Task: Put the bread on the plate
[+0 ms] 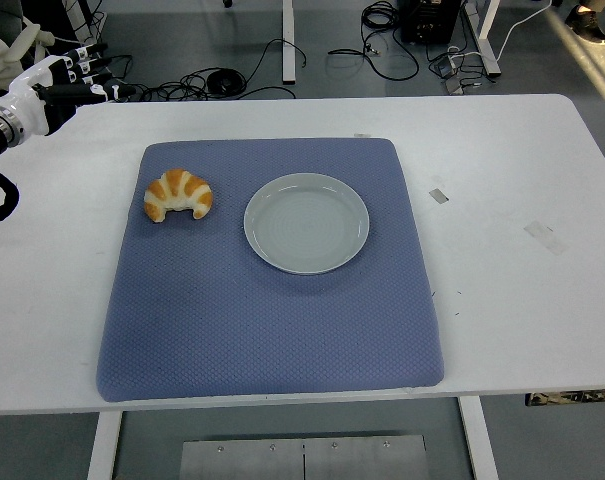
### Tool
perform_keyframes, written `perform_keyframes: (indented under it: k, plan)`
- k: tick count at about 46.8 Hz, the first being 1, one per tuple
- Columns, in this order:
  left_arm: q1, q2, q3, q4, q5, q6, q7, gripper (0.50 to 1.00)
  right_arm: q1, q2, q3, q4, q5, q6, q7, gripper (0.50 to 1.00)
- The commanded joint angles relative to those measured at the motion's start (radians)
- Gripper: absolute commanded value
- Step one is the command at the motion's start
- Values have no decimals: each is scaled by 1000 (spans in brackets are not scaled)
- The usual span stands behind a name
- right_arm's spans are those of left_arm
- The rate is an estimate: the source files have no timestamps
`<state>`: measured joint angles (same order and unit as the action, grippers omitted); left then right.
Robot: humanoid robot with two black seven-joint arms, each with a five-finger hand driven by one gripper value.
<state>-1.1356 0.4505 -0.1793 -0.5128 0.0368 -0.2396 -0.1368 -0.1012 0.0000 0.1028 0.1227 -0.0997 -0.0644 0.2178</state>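
A golden croissant (178,195) lies on the left part of a blue mat (272,300). An empty white plate (306,222) sits on the mat just right of it, a small gap between them. My left hand (70,82) hovers at the table's far left corner, well up and left of the croissant, its fingers stretched out and holding nothing. My right hand is out of view.
The blue mat covers the middle of the white table (512,200). Small tape marks (438,195) lie on the bare table to the right. Cables (222,80) lie on the floor beyond the far edge.
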Motion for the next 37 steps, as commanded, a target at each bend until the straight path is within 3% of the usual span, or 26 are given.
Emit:
perform_keyframes:
  k: [1,7,15,25,37]
  plan:
    - [-6,10,0,-6,2,-1,0,984,0,0,0,0,0,0,0,1000]
    - [-19,48,1,-27,2,-12,3,984,0,0,0,0,0,0,0,1000]
    - [-47,76,63,-33,11,-135,5,984,0,0,0,0,0,0,0,1000]
    - [-76,83,207,-33,107,-213,9,984,0,0,0,0,0,0,0,1000]
    - [-95,85,215,-27,164,-225,8,984,0,0,0,0,0,0,0,1000]
